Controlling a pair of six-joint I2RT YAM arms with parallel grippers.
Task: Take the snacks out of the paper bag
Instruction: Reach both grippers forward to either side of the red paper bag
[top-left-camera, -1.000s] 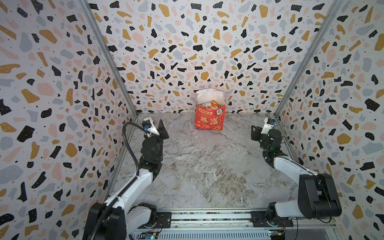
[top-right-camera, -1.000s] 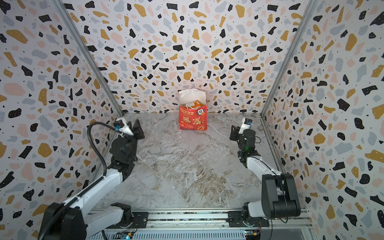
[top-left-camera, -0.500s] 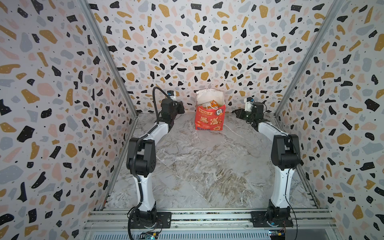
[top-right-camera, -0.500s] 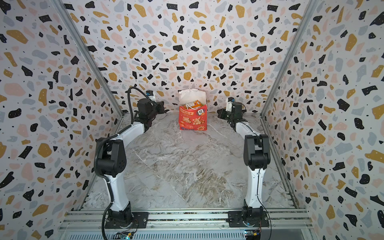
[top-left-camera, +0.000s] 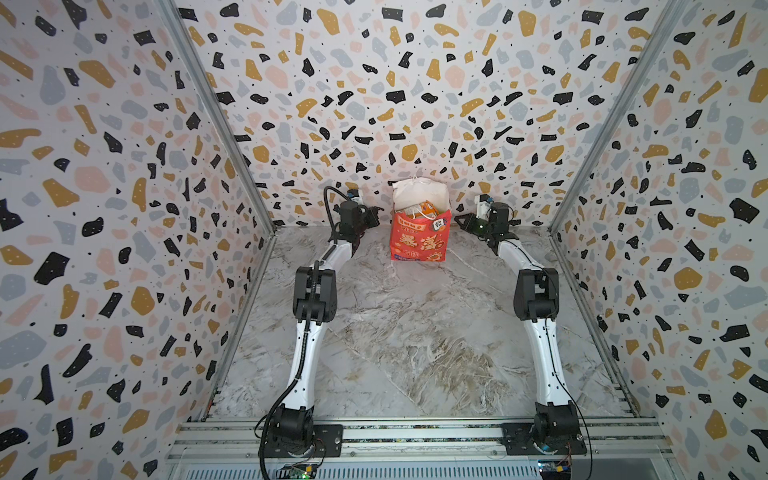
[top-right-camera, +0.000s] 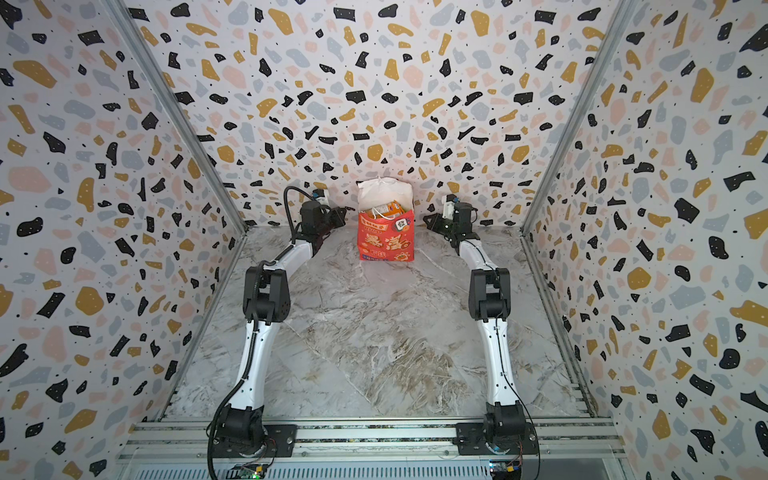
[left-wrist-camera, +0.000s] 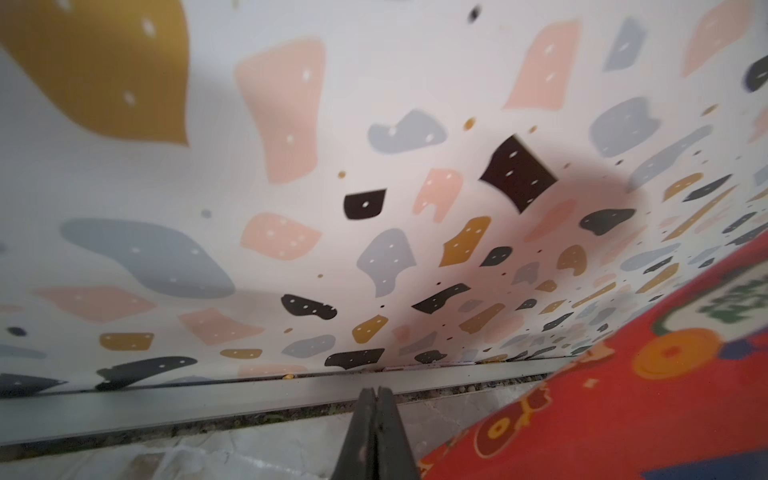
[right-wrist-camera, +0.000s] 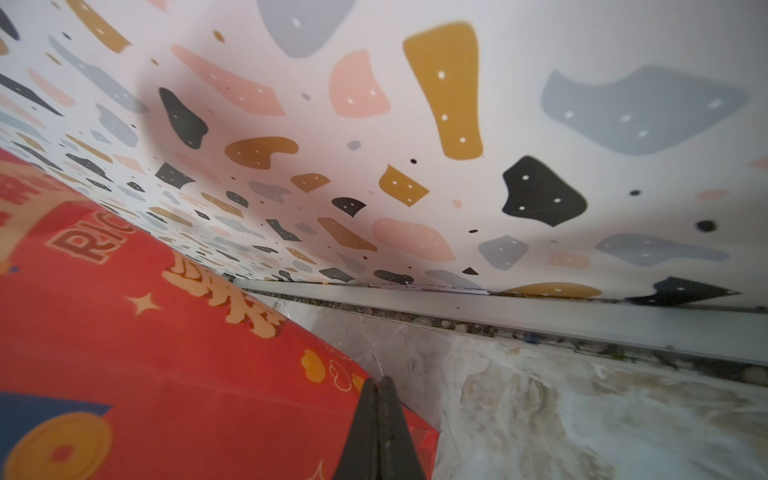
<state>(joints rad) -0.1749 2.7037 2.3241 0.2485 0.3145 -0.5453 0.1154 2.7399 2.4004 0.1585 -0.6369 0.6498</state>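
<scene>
Reach to bag at 12 o'clock still under way | left gripper at its 9, right gripper at its 3 | both pressed shut, empty | snacks still inside

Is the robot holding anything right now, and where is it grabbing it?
Nothing. The left end effector and the right end effector are both shut on nothing, one on each side of the red paper bag.

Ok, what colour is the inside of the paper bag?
White; the inside of the paper bag shows best in a top view.
</scene>
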